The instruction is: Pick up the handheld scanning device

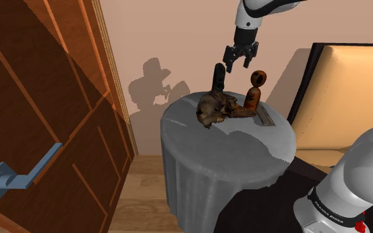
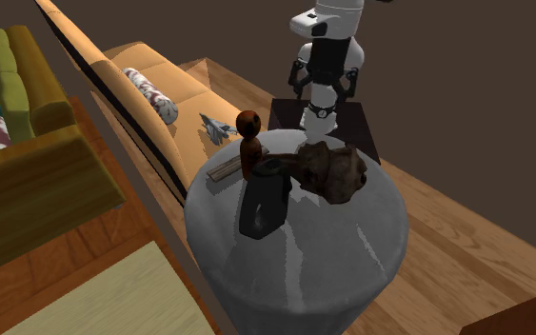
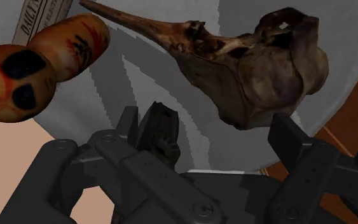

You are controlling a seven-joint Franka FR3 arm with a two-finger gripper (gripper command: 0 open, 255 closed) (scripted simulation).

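Black two-finger gripper [image 3: 204,122] spread wide and empty, hovering over a cluttered round grey table [image 1: 231,162].
Dark pistol-shaped handheld scanner [image 1: 218,77] stands upright in the upper middle of the shoulder view, just left of and below the claw. Its base is just clear of a brown long-beaked skull [image 1: 214,109], and an orange-brown round-headed figurine [image 1: 254,93] stands just to the right. Likely risks: the claw looks off-centre from the scanner, so a straight descent could land a finger on the skull or figurine. The upright scanner looks tippy, so a side nudge may topple it. Gaps are tight, so the fingers may pinch the skull too.
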